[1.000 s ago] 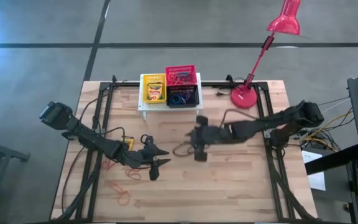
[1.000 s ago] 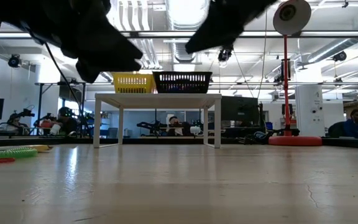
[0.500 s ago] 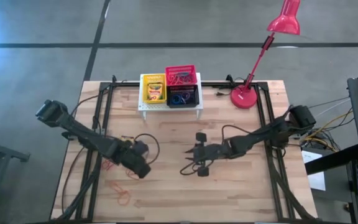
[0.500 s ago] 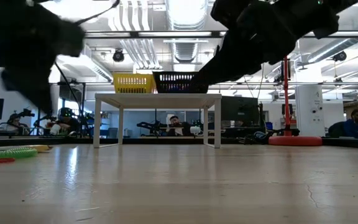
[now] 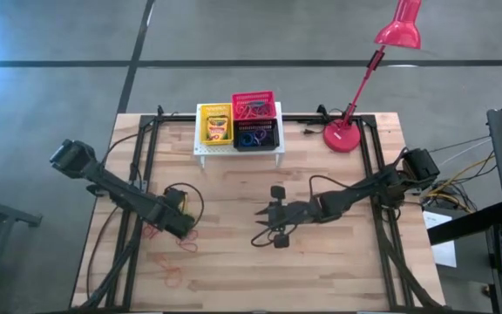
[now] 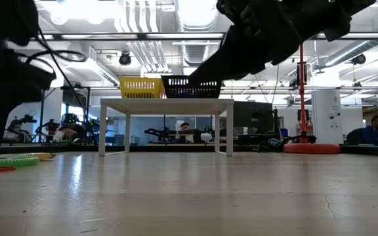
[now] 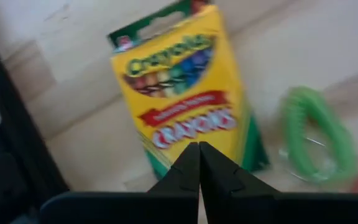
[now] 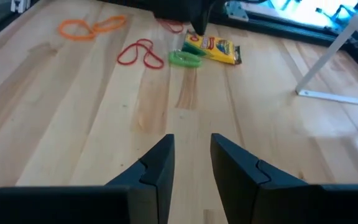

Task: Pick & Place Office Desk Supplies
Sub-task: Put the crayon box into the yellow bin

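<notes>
Just above the crayon box (image 7: 185, 102), our left gripper (image 7: 199, 163) hung pressed together, empty; we judged reopening necessary. Right gripper (image 8: 191, 163) waited, fingers apart.

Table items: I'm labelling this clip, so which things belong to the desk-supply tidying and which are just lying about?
Belong to the job:
- crayon box on the table, left gripper shut just above it
- crayon box in the yellow basket
- green loop, red loop, orange loop
- red basket

Just lying about:
- red desk lamp
- white stand
</notes>
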You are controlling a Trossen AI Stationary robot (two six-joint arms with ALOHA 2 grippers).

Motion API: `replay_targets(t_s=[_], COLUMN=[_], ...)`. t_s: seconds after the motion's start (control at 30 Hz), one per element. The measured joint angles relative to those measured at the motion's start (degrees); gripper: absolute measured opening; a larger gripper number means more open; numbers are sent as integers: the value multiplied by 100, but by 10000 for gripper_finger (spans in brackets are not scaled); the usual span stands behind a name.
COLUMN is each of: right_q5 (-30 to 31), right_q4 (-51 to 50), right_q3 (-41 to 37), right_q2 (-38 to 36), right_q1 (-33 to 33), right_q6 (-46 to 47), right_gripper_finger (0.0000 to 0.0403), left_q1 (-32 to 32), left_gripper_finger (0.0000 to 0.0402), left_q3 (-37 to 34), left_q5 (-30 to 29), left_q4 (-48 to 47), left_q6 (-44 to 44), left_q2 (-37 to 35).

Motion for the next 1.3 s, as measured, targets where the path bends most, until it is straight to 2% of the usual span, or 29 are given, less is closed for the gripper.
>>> replay_targets(t_s=[0.23, 0.47, 0.57, 0.67, 0.77, 0.83, 0.97, 1.13, 1.3], right_q5=[0, -2, -3, -4, -4, -4, -7, -22, -265], right_q4=[16, 9, 11, 7, 9, 4, 0, -6, -15], right_q3=[7, 7, 7, 7, 7, 7, 7, 0, 0], right_q2=[7, 7, 7, 9, 9, 9, 9, 9, 13], right_q1=[-7, -4, -2, -2, -2, -2, -2, -28, -342], right_q6=[-14, -14, -13, -13, -12, -14, 10, 378, 1292], right_gripper_finger=[93, 84, 81, 77, 74, 72, 75, 81, 92], left_q1=[17, 26, 41, 193, 450, 625, 826, 774, 487], left_gripper_finger=[3, 3, 3, 3, 3, 3, 3, 3, 3], left_q3=[-445, -744, -804, -912, -925, -757, -177, 548, 1030], left_q5=[-470, -1284, -1627, -1944, -1992, -1911, -1464, -1392, -1357], left_q4=[423, 2062, 3272, 4989, 6396, 6858, 6640, 5172, 3665], left_q6=[-339, -204, 277, 1248, 2119, 2611, 3293, 3484, 3433], left_q2=[0, -17, 71, 387, 974, 1349, 1636, 1394, 1046])
